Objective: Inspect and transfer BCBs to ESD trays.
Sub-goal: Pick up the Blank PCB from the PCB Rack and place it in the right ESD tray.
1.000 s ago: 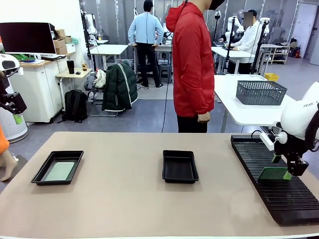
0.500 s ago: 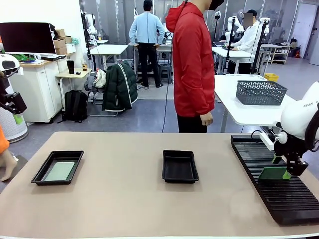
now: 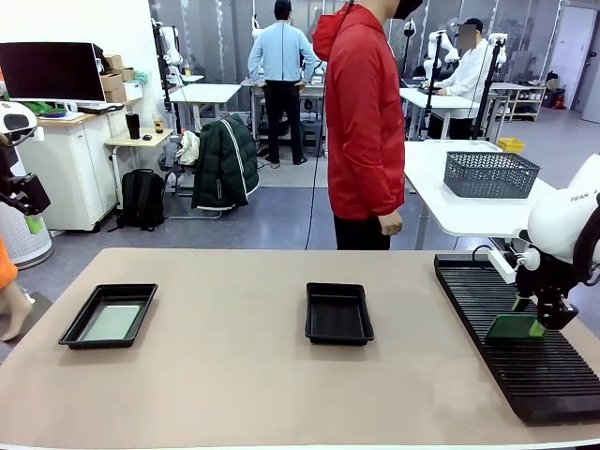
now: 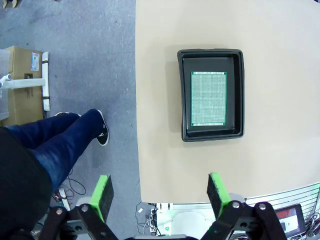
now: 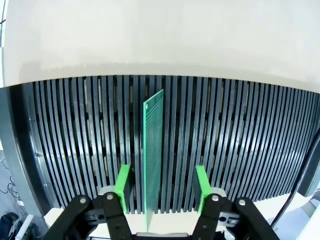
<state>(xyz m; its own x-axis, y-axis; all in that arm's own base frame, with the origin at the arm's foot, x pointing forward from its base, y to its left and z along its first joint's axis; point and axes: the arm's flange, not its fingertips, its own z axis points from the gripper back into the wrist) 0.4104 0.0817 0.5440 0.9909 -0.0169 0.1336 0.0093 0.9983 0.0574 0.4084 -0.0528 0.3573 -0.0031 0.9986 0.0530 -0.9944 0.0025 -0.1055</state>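
The right gripper (image 5: 161, 172) is pointing down at the black slotted rack (image 3: 525, 361), pads (image 5: 123, 181) spread clear of one BCB (image 5: 152, 150) standing edge-on between them, while left of the rack two ESD trays (image 3: 338, 292) are lying, the farther tray (image 4: 184, 100) holding a second BCB (image 4: 208, 98) off to one side of the left gripper (image 4: 160, 177), jaws likewise parted.
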